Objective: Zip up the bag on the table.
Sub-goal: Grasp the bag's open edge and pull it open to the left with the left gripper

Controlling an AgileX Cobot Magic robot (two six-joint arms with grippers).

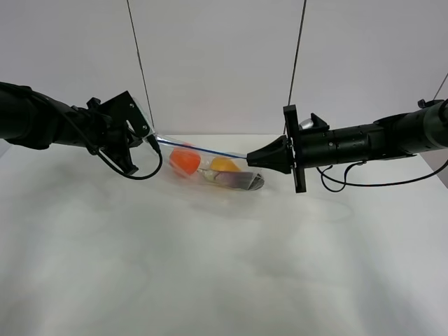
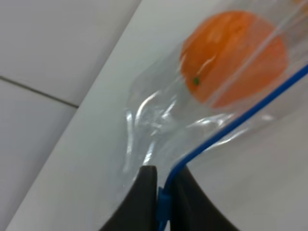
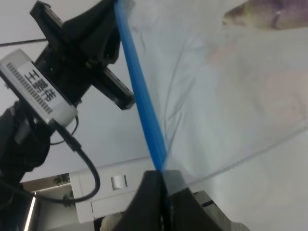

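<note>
White table [image 1: 224, 280] carries the clear bag [image 1: 210, 164] near its far edge, stretched between the left gripper [image 1: 154, 141] and right gripper [image 1: 249, 160], each with jaws pressed together, pinching an end of the blue zip strip [image 1: 203, 148] above the table.

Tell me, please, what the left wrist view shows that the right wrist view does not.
Only the left wrist view shows the orange fruit, seen through the clear bag. Only the right wrist view shows the purple item inside the bag, and the opposite arm's black housing with its white label. Both views show the blue zip strip running away from the camera and pinched between shut jaws: the left gripper in its own view and the right gripper in its own.
</note>
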